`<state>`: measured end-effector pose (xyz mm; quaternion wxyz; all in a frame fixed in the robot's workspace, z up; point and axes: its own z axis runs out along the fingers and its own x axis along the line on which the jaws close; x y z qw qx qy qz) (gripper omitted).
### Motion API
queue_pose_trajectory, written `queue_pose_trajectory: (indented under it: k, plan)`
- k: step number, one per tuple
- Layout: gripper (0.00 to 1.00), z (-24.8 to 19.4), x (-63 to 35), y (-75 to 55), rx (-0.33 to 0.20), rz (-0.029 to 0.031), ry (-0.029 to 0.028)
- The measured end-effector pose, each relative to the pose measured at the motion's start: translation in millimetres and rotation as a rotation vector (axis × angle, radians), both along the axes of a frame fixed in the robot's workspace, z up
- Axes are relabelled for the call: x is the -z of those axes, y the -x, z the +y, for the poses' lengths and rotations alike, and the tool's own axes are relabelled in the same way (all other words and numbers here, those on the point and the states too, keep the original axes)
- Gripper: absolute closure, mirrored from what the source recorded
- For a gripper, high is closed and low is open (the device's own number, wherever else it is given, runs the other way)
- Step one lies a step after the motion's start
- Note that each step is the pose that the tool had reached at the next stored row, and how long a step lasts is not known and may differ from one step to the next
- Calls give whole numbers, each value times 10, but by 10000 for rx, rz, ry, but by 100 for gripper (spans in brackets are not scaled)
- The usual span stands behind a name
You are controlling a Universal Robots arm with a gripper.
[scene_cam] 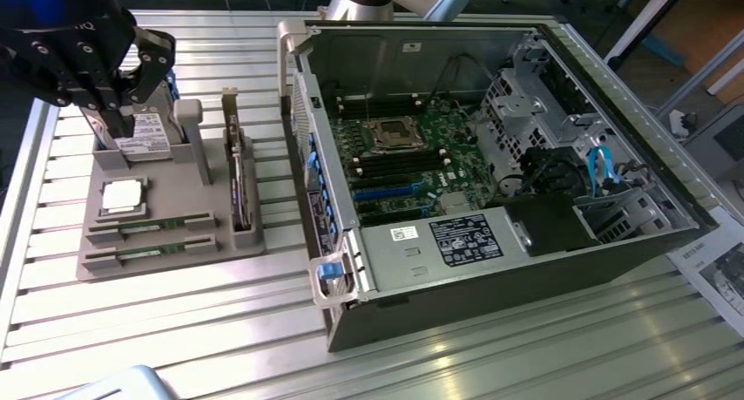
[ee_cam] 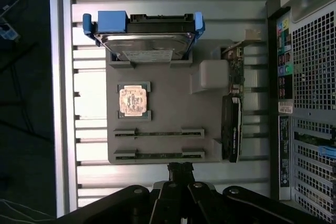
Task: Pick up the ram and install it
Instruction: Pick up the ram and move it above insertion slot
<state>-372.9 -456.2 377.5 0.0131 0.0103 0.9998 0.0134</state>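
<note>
Exterior obliquely above, wrist straight down (both on grey fixture [scene_cam: 174, 195] [ee_cam: 168, 103])

Ribbed metal surface [scene_cam: 174, 330]. On it: grey parts holder [scene_cam: 192, 195] toward the exterior view's left, open computer case [scene_cam: 500, 291] just beside it.

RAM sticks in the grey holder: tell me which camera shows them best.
Wrist view: it looks straight down on both RAM sticks, lying parallel in the grey holder. The exterior view shows them at a slant.
</note>
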Motion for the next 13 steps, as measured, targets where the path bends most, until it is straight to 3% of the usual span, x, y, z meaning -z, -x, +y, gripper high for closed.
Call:
queue_pose_trajectory:
  k: [13]
  plan:
    - [90, -17, 0, 0, -1129, 0, 0]
